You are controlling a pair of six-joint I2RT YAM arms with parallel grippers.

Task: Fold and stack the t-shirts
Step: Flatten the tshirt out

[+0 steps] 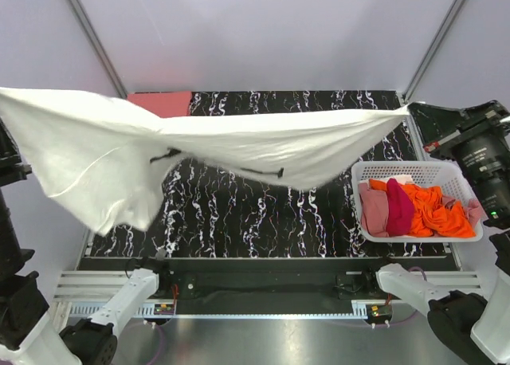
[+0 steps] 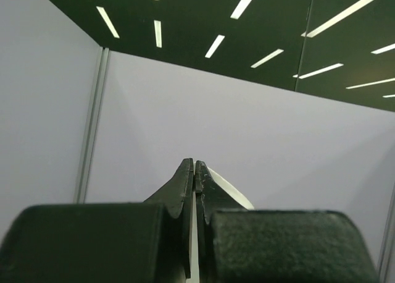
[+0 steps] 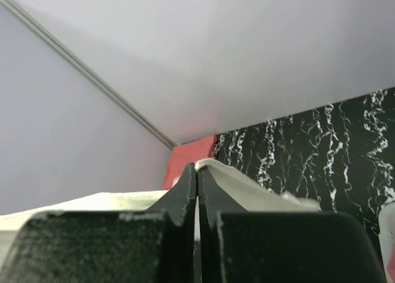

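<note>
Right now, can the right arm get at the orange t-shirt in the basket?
Probably not yet. The right gripper is shut on the cream-white t-shirt, stretched in the air with the left gripper. The orange t-shirt lies uncovered in the basket.

a black desk (image 1: pixel 239 213) veined with white marbling fills the middle. a white slatted plastic basket (image 1: pixel 422 172) stands on its right side, close to the edge. pale lilac walls (image 1: pixel 263 30) enclose the desk, with a grey metal post (image 1: pixel 90 34) running into each far corner. long strip lights (image 2: pixel 247 2) glow on a dark ceiling.
</note>
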